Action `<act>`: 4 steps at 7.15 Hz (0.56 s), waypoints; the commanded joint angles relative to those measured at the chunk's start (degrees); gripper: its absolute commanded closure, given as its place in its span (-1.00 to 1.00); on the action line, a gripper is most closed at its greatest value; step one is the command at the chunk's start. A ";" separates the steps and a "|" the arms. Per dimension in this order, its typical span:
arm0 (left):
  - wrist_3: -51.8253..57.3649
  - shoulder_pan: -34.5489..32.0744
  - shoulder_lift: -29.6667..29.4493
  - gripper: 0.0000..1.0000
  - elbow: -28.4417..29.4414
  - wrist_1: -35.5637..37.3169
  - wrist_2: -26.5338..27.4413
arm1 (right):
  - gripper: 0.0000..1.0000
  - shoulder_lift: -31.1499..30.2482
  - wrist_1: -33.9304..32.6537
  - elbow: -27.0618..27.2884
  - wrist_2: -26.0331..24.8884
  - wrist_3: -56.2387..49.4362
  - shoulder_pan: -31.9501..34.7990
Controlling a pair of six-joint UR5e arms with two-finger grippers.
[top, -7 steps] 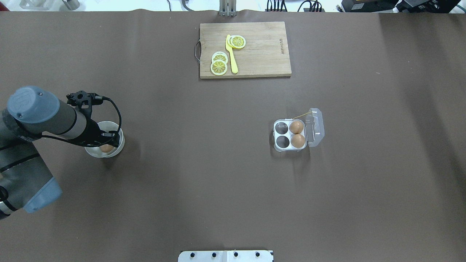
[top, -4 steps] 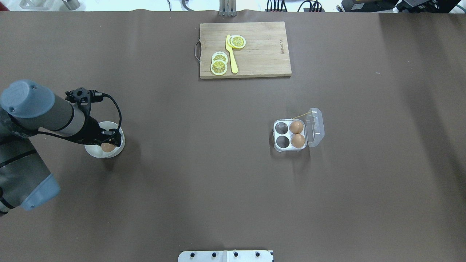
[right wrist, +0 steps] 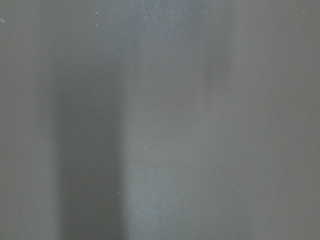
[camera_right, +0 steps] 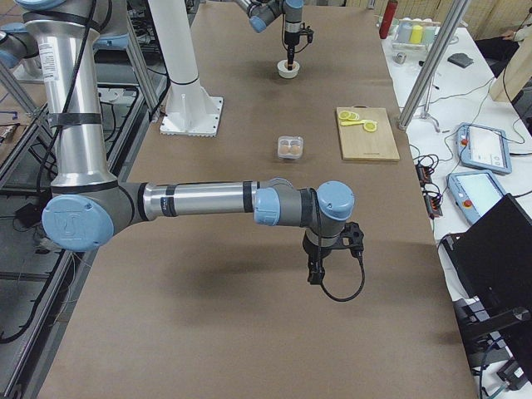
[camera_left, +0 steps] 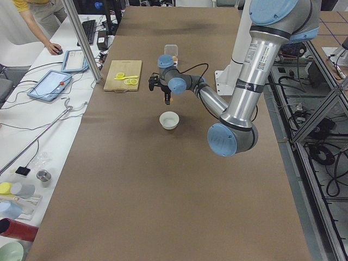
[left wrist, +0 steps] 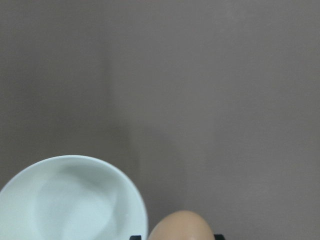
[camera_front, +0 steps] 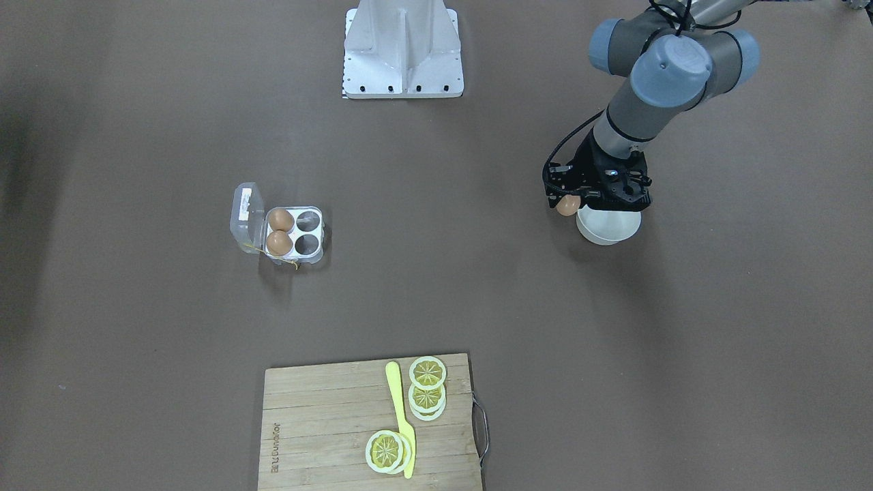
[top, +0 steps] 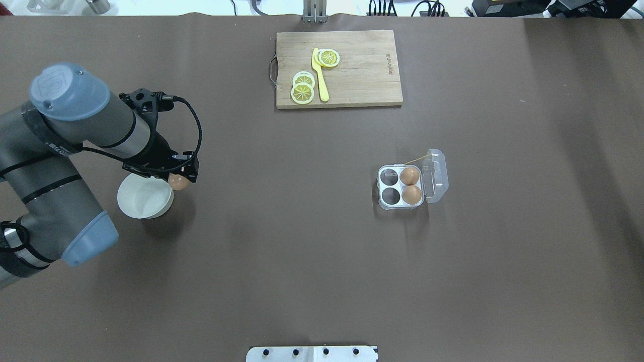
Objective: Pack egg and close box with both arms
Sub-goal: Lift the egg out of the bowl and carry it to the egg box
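My left gripper (top: 180, 177) is shut on a brown egg (top: 178, 181) and holds it in the air just beyond the rim of the white bowl (top: 143, 198). The left wrist view shows the egg (left wrist: 180, 227) at the bottom edge, beside the bowl (left wrist: 65, 200). The clear box (top: 388, 195) sits right of centre with its lid (top: 435, 176) open; two eggs (top: 410, 185) fill the cups next to the lid. The right gripper (camera_right: 314, 274) shows only in the exterior right view, low over bare table far from the box; it is open.
A wooden cutting board (top: 362, 70) with yellow citrus slices (top: 303, 86) and a yellow knife (top: 319, 75) lies at the far edge. The white robot base (camera_front: 402, 51) stands at the near edge. Brown table stretches between bowl and box.
The left gripper rose out of the bowl with the egg and shifted toward the table's centre; the bowl now holds nothing. The box has not moved.
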 commanded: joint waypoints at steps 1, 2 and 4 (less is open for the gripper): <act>-0.38 0.21 -5.94 0.34 0.87 3.15 0.07 | -0.99 0.16 0.07 0.12 -0.28 -0.28 -0.32; -0.47 0.39 -8.84 0.34 2.27 3.42 0.07 | -0.99 0.16 0.16 0.12 -0.45 -0.45 -0.32; -0.56 1.09 -14.55 0.34 5.95 3.33 0.42 | -0.99 0.08 0.07 0.03 -0.46 -0.63 -0.50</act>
